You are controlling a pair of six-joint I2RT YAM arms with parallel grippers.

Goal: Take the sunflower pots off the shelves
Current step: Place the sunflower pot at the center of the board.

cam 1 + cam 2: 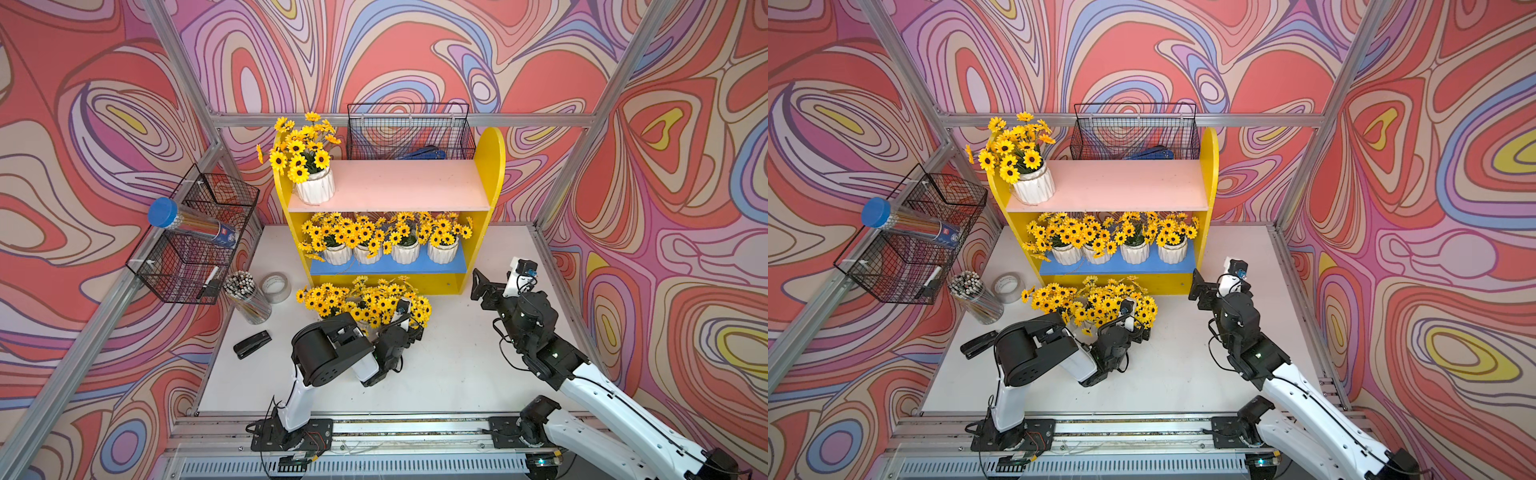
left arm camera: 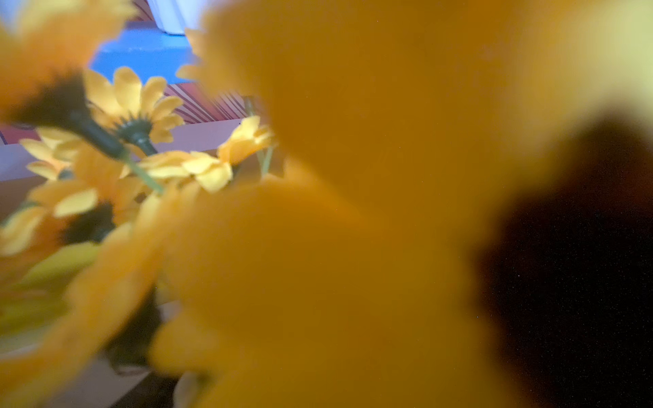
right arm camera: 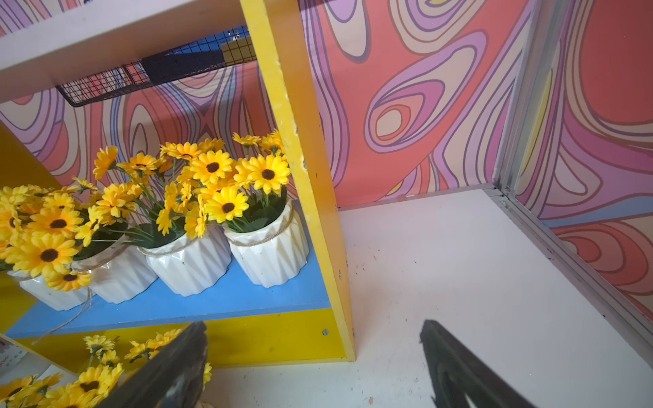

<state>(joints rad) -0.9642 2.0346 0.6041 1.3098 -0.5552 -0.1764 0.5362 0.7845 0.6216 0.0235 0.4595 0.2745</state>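
Note:
The shelves (image 1: 490, 166) stand at the back of the table, yellow with a pink upper board (image 1: 395, 183) and a blue lower board (image 1: 386, 266). One sunflower pot (image 1: 314, 187) stands at the upper board's left end. Several sunflower pots (image 1: 405, 251) line the lower board. More sunflower pots (image 1: 365, 301) crowd the table in front of the shelves. My left gripper (image 1: 409, 322) is buried among their flowers. Blurred petals (image 2: 353, 212) fill the left wrist view and hide the jaws. My right gripper (image 3: 314, 367) hangs open and empty by the shelves' right front corner, near the rightmost lower pot (image 3: 268, 254).
A black wire basket (image 1: 409, 133) hangs on the back wall behind the shelves. Another wire basket (image 1: 195, 237), on the left wall, holds a blue-capped tube (image 1: 187, 222). A clear jar of pencils (image 1: 247, 297), a tape roll (image 1: 275, 286) and a black stapler (image 1: 251, 344) sit on the white table (image 1: 457, 374).

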